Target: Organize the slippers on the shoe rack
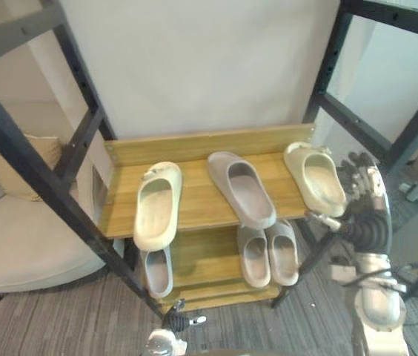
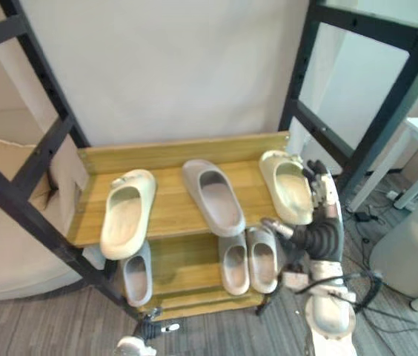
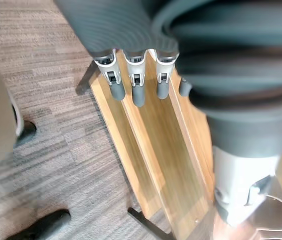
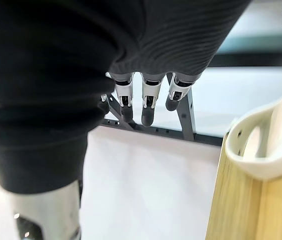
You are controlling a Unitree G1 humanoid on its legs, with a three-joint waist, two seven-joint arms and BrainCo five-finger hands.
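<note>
**A:** Where are the slippers right now?

**B:** All 6 are on the shoe rack (image 1: 194, 148). On the top shelf (image 1: 198, 200), the left cream slipper (image 1: 157, 205) lies at one end and the right cream slipper (image 1: 315, 176) at the other. A taupe slipper (image 1: 242, 188) lies slanted between them. On the lower shelf (image 1: 201, 256), a lone grey slipper (image 1: 157, 271) sits to the left and a grey pair (image 1: 268, 254) lies side by side to the right.

**A:** And your hands?

**B:** My right hand (image 1: 365, 194) hangs just beside the right cream slipper, at its outer edge. The fingers are straight and a little apart, and they hold nothing. I cannot tell whether they touch the slipper's rim. My left hand (image 3: 137, 85) is low by the rack's bottom slats, with its fingers loose and empty.

**A:** So which step is this?

**B:** I judge it to be the reach for that right cream slipper. The 2 cream ones look like mates but are kept apart by the taupe one, so the sorting seems only partly done.

**A:** What does the next move call for?

**B:** I should close in sideways and wrap my fingers and thumb round the slipper's outer wall. Then I lift it clear of the shelf before I carry it. The gap beside its mate is narrow, so the taupe slipper probably has to make room first. It may belong with the lone grey slipper below.
</note>
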